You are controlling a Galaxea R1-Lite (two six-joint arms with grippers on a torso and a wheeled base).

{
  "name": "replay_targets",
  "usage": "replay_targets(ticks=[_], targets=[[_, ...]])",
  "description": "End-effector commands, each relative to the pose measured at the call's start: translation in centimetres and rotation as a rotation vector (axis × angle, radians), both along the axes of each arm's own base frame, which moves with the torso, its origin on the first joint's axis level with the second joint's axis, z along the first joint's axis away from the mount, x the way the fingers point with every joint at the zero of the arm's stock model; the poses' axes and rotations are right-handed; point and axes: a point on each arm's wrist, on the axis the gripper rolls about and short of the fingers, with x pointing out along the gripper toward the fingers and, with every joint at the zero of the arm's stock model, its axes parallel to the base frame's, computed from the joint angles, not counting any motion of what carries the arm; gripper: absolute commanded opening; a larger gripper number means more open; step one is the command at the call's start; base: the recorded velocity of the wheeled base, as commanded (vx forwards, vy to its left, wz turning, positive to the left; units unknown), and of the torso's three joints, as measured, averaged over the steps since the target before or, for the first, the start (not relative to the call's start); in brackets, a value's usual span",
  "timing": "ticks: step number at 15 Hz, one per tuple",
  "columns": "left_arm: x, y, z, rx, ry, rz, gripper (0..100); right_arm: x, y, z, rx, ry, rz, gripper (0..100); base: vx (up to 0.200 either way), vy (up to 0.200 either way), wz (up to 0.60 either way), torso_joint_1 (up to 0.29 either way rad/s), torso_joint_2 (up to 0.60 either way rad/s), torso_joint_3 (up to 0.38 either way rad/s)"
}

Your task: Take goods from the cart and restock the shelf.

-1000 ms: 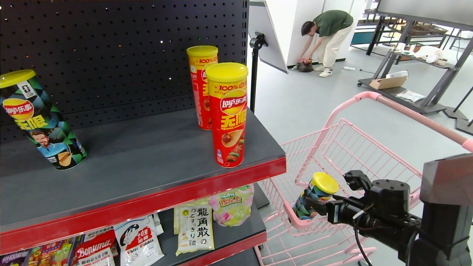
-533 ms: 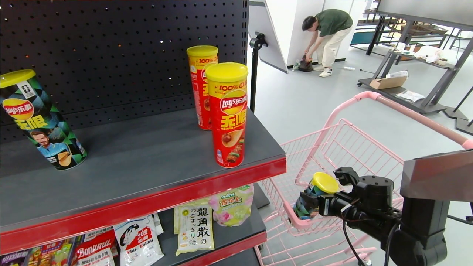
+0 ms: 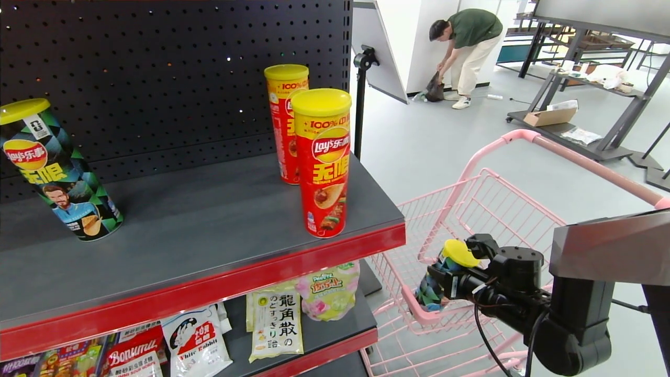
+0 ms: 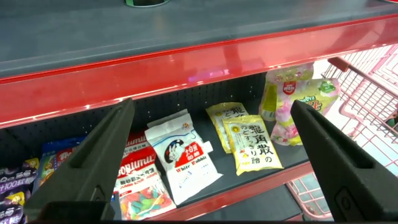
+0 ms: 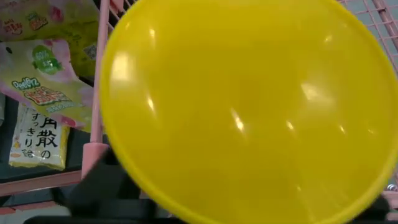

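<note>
The right end effector (image 3: 456, 263) has pushed farther left into the pink cart (image 3: 489, 207), against the tilted yellow-lidded can (image 3: 430, 291); I cannot tell whether it grips.

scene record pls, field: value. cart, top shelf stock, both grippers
cart: pink wire shopping cart, right of the shelf
cart item: green patterned chip can with yellow lid, tilted, in the cart's corner nearest the shelf
right gripper: at that can's upper part; grip unclear
left gripper: open, empty, facing lower-shelf snack bags
top shelf: dark board, red front edge; two red yellow-lidded chip cans and one green can standing
</note>
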Motion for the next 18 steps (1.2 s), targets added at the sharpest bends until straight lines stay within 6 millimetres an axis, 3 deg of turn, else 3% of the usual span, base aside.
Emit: replay_targets(ticks=[1, 5, 10, 11, 12, 14, 16, 18], targets=[[0.0, 0.0, 0.0, 0.0, 0.0, 0.0, 100, 0.1, 0.3, -0.1, 0.001, -0.004, 0.008, 0, 0.0, 0.0, 0.0, 0.0, 0.0, 0.0], [0.0, 0.0, 0.0, 0.0, 0.0, 0.0, 100, 0.2, 0.6, 1.7, -0.015, -0.095, -0.041, 0, 0.0, 0.0, 0.0, 0.0, 0.0, 0.0], [0.0, 0.0, 0.0, 0.0, 0.0, 0.0, 100, -0.2, 0.1, 11.5, -0.043, -0.282, -0.031, 0, 0.0, 0.0, 0.0, 0.0, 0.0, 0.0], [0.0, 0.0, 0.0, -0.002, 0.0, 0.0, 100, -0.3, 0.1, 11.9, -0.043, -0.288, -0.031, 0, 0.0, 0.0, 0.0, 0.0, 0.0, 0.0], [0.0, 0.0, 0.0, -0.002, 0.0, 0.0, 100, -1.7, -0.3, 15.6, -0.062, -0.316, -0.028, 0, 0.0, 0.0, 0.0, 0.0, 0.0, 0.0], [0.0, 0.0, 0.0, -0.002, 0.0, 0.0, 100, -4.2, -0.9, 19.1, -0.095, -0.34, -0.021, 0, 0.0, 0.0, 0.0, 0.0, 0.0, 0.0], [0.0, 0.0, 0.0, 0.0, 0.0, 0.0, 100, -8.6, -2.0, 23.8, -0.116, -0.356, -0.013, 0, 0.0, 0.0, 0.0, 0.0, 0.0, 0.0], [0.0, 0.0, 0.0, 0.0, 0.0, 0.0, 100, -13.8, -3.3, 26.3, -0.125, -0.332, -0.004, 0, 0.0, 0.0, 0.0, 0.0, 0.0, 0.0]])
